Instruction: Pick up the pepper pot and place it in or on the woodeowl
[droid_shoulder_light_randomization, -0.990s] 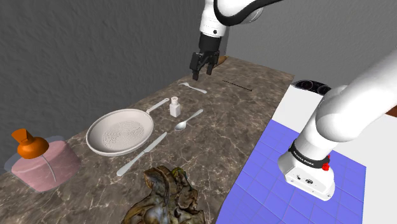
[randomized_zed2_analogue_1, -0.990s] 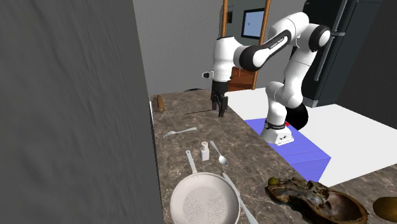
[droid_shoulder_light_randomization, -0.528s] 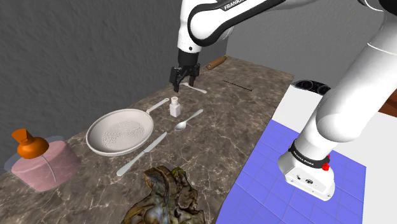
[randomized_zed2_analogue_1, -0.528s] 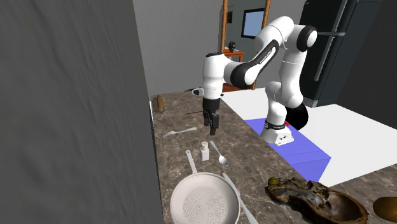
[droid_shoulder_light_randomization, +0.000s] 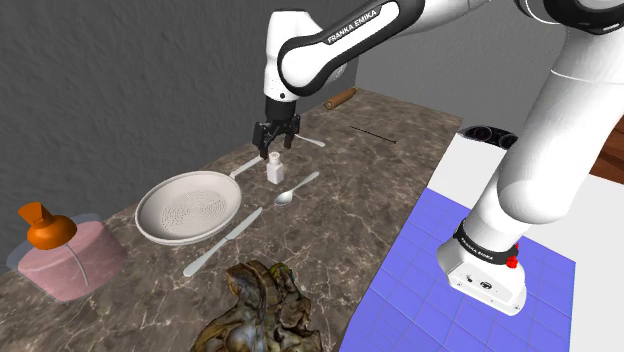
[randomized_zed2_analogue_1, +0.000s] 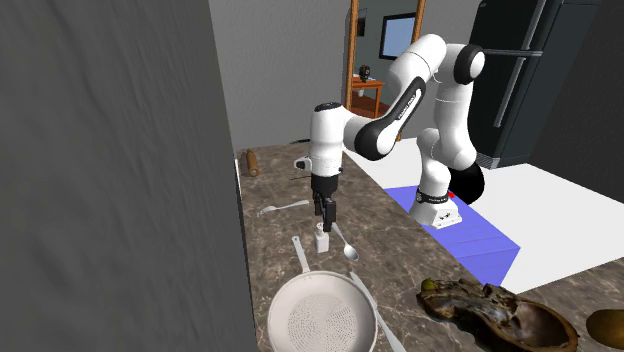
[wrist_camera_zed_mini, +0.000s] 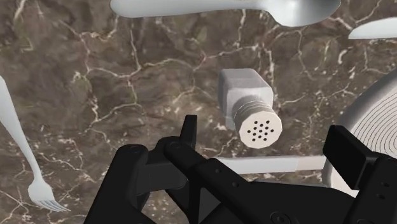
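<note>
The pepper pot (droid_shoulder_light_randomization: 274, 170) (randomized_zed2_analogue_1: 321, 238) is a small white shaker with a perforated cap, upright on the marble counter beside the pan handle. My black gripper (droid_shoulder_light_randomization: 271, 152) (randomized_zed2_analogue_1: 322, 212) hangs just above it, fingers pointing down and open. In the wrist view the pot (wrist_camera_zed_mini: 251, 108) stands just ahead of the gap of the gripper (wrist_camera_zed_mini: 267, 143), and neither finger touches it. The wooden bowl (droid_shoulder_light_randomization: 255, 310) (randomized_zed2_analogue_1: 490, 312) is a gnarled brown-olive shape at the counter's near end, far from the gripper.
A white perforated pan (droid_shoulder_light_randomization: 188, 208) (randomized_zed2_analogue_1: 320, 320) lies beside the pot. A spoon (droid_shoulder_light_randomization: 297, 188), a knife (droid_shoulder_light_randomization: 222, 243) and a fork (droid_shoulder_light_randomization: 303, 138) lie around it. A rolling pin (droid_shoulder_light_randomization: 339, 98) is at the far end, and a pink jar with an orange top (droid_shoulder_light_randomization: 60, 255) near the wall.
The arm has swung toward the shoulder view's left and come down, from the counter's far end to just above the pepper pot. The fingers stay open.
</note>
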